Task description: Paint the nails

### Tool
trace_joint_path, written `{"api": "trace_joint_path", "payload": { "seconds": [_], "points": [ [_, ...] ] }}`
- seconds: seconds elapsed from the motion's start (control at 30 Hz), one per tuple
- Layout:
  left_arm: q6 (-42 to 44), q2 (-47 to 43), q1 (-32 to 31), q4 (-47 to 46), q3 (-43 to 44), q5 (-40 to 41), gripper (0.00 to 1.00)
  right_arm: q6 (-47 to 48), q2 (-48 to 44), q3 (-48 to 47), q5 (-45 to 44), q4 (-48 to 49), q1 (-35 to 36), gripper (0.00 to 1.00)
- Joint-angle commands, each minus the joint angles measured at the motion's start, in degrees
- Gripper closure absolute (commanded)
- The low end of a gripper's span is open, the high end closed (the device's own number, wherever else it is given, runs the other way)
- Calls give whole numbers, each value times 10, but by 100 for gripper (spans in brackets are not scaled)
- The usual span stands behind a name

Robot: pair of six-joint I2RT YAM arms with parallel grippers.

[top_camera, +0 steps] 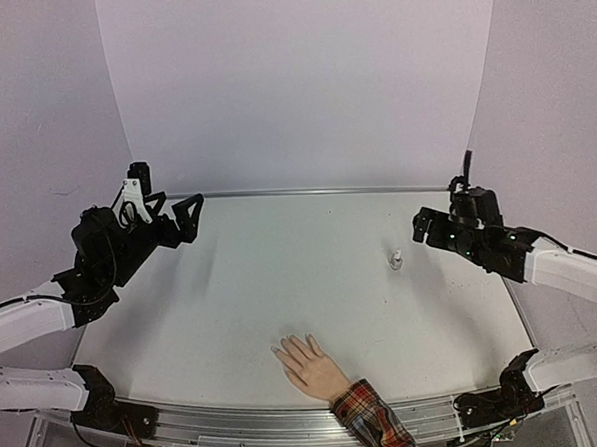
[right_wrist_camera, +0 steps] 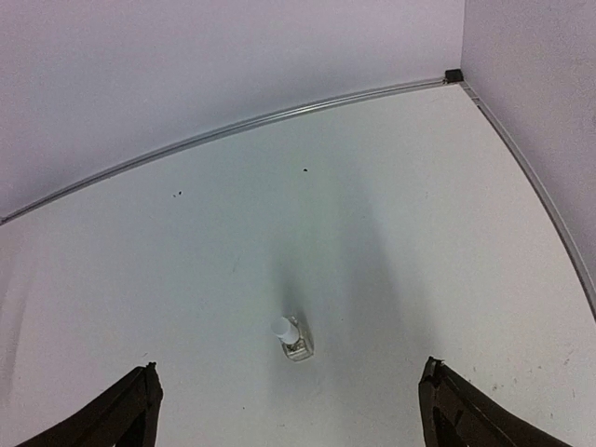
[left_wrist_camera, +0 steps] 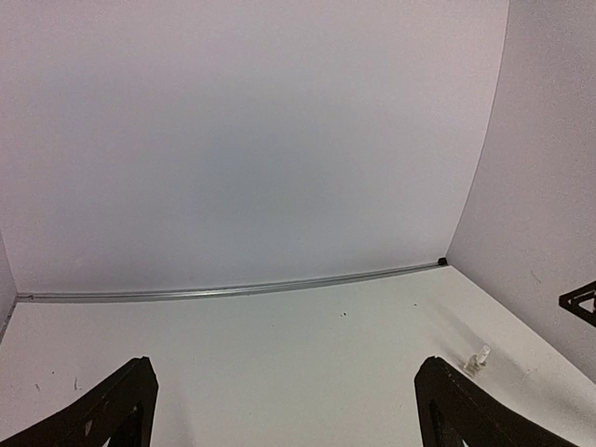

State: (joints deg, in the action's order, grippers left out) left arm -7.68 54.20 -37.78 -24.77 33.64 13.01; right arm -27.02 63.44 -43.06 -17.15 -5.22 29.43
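The right pincer is released: in its wrist view the two dark fingers stand wide apart at the lower corners, with nothing between them but bare desk. A small clear polish bottle with a white cap stands on the desk just ahead of that gap, touching neither finger. From above, this pincer hangs over the right side of the desk, just beside the bottle on its right and apart from it.

The left pincer is released too. Its fingers are spread as wide and hold nothing. In the overhead view it hovers near the far left part of the desk, well apart from the bottle and from everything else. Its wrist camera looks across the white surface towards the pale back wall, and the bottle shows small at the right edge.

The model hand lies flat on the desk near the front edge, about midway between the two arm bases. Its fingers point away and to the left. Its wrist goes into a red plaid cuff that reaches over the metal rail at the front. The nails sit at the tips of those fingers but are too small to make out one by one. Both pincers are well away from the hand, and the bottle stands between the hand and the right pincer.
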Motion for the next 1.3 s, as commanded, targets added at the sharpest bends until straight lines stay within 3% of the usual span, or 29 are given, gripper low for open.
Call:
{"api": "trace_joint_path", "payload": {
  "seconds": [0.0, 0.33, 0.57, 0.9, 1.07, 1.27],
  "points": [
    [-33, -50, 1, -87, -53, 36, 0, -3, -133, 66, -26, -29, 1, 2],
    [-96, -177, 2, -160, -220, 124, 0, -43, -390, 203, -66, -62, 1, 2],
    [-119, -323, 1, -140, -311, 168, 0, -71, -517, 271, -75, -89, 0, 2],
    [-125, -503, 1, -40, -363, 198, 0, -107, -633, 348, -93, -111, 0, 2],
    [-127, -535, 2, -3, -365, 211, 0, -119, -666, 353, -100, -125, 1, 2],
    [-124, -520, 2, -8, -361, 213, 0, -135, -643, 344, -118, -126, 1, 2]
  ]
}}
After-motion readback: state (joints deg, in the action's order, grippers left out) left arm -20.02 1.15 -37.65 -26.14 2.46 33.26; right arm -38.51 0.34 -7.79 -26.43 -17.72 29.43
